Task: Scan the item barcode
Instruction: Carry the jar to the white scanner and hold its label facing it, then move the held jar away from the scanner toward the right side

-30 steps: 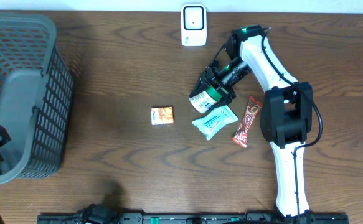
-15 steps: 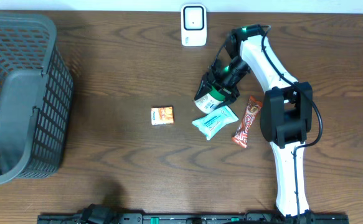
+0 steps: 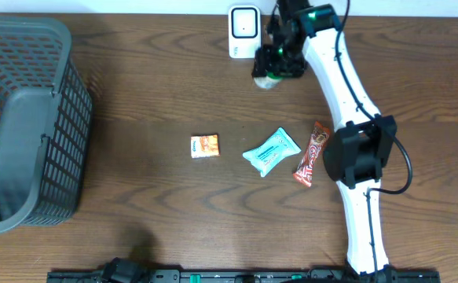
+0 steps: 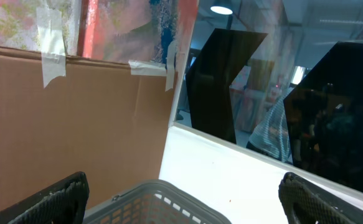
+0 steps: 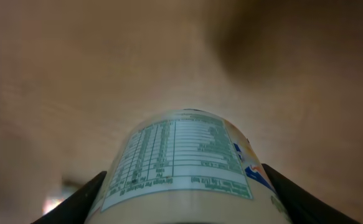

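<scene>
The right arm (image 3: pixel 337 72) has white links, a boxy black joint housing (image 3: pixel 354 153) and a thin black cable (image 3: pixel 406 165) running alongside; a green light (image 3: pixel 316 11) glows just right of the scanner (image 3: pixel 244 31).

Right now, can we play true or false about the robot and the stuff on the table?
1. The right arm's fingers hold a bottle with a printed label. True.
2. The bottle lies flat beside the red candy bar. False: it is in the fingers, up beside the white scanner.
3. The teal packet lies between the small orange packet and the red candy bar. True.
4. The small orange packet is inside the grey basket. False: it lies on the bare table, well away from the basket.
5. The left arm's fingers are pressed shut. False: they stand wide open, holding nothing.
</scene>
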